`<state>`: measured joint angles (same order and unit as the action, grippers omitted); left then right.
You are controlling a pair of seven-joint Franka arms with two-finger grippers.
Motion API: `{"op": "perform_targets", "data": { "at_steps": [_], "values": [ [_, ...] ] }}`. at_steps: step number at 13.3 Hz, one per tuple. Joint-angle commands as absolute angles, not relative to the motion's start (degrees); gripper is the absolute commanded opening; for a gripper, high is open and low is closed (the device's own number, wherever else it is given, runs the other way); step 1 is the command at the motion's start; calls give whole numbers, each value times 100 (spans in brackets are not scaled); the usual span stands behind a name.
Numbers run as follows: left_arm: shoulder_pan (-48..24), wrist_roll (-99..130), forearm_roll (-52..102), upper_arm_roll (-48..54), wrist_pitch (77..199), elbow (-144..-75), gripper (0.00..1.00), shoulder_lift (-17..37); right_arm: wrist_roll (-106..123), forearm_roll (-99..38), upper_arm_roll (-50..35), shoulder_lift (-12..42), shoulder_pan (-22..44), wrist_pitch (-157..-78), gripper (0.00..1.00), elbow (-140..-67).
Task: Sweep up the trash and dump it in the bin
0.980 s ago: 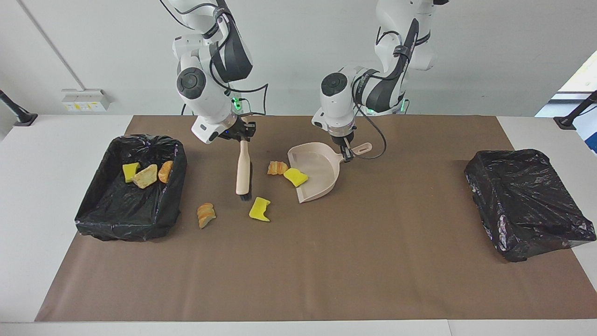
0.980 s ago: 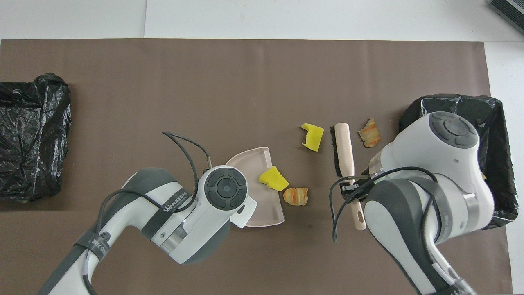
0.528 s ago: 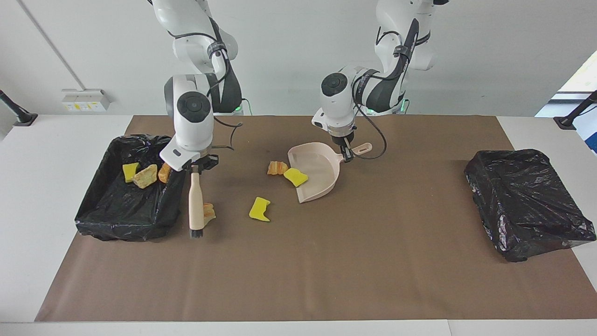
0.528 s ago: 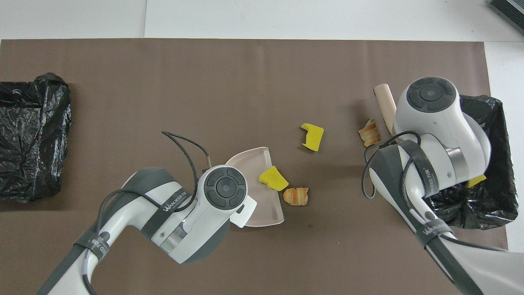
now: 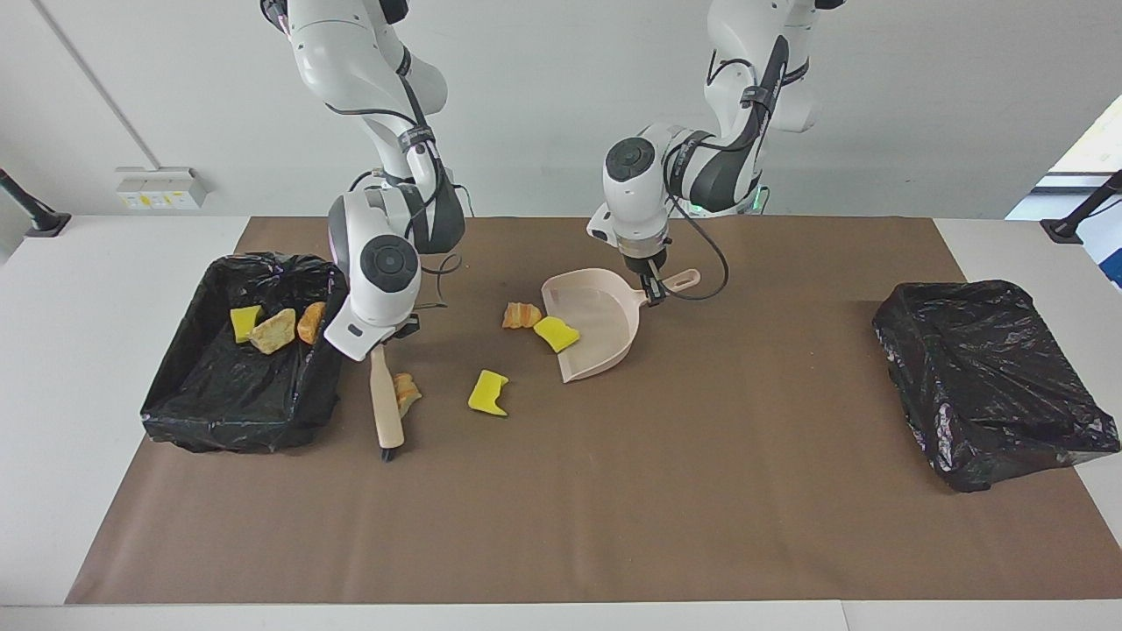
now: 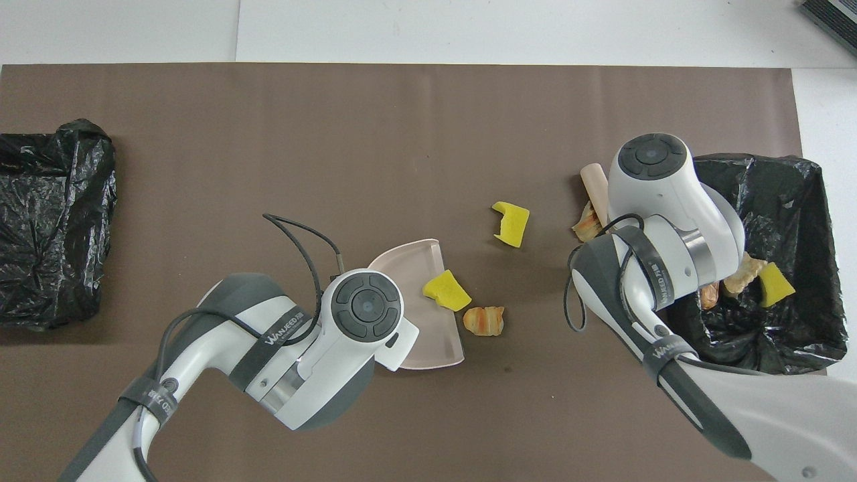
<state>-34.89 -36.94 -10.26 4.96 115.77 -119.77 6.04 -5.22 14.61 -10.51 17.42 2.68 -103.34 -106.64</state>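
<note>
Risk at this moment centres on the brush [image 5: 386, 407], which the right end effector [image 5: 382, 340] grips by the handle, head down on the brown mat [image 5: 614, 491] near the open bin [image 5: 175, 386] at the right arm's end of the bench [image 5: 105, 254]. One orange-brown scrap [image 5: 406, 392] touches the brush's side that faces the dustpan. A stroke that is too fast or too steep could, I judge, flip this light chunk over the bristles or roll it out past the brush tip.

The left end effector [image 5: 650, 287] is clenched on the handle of the pale dustpan [image 5: 596, 320], which rests on the mat near the middle. A yellow wedge [image 5: 557, 334] lies half over the dustpan's lip, and a second orange-brown scrap [image 5: 522, 315] sits just beside that lip, outside it. Any lift or tilt of the pan now could let the wedge slide off.

Another yellow wedge [image 5: 487, 393] lies on the mat between the brush and the dustpan. A sweep toward the pan would meet it and may scatter both pieces apart.

Three scraps already lie in the open bin: yellow [image 5: 244, 322], tan [image 5: 273, 331], orange-brown [image 5: 310, 322]. A second bin [image 5: 990, 377], wrapped in black plastic, sits at the left arm's end.
</note>
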Motion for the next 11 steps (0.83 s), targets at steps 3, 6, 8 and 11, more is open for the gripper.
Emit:
{"op": "perform_targets", "data": {
  "at_steps": [3, 6, 8, 11],
  "values": [
    [-3445, -3656, -1151, 483, 11786, -12225, 0, 422, -28, -225, -1616, 1495, 325, -10406, 0, -11064],
    [-3445, -3656, -1151, 483, 11795, -12225, 0, 431, 192, -1140, -1775, 1144, 334, -10354, 0, -11634],
    [-3437, -3656, -1151, 483, 11839, -12225, 0, 431, 368, -1833, -1793, 836, 404, -10354, 0, -12109],
    [-3332, -3656, -1151, 483, 11900, -12226, 0, 457, 404, -2687, -1793, 624, 570, -10380, 0, -12401]
  ]
}}
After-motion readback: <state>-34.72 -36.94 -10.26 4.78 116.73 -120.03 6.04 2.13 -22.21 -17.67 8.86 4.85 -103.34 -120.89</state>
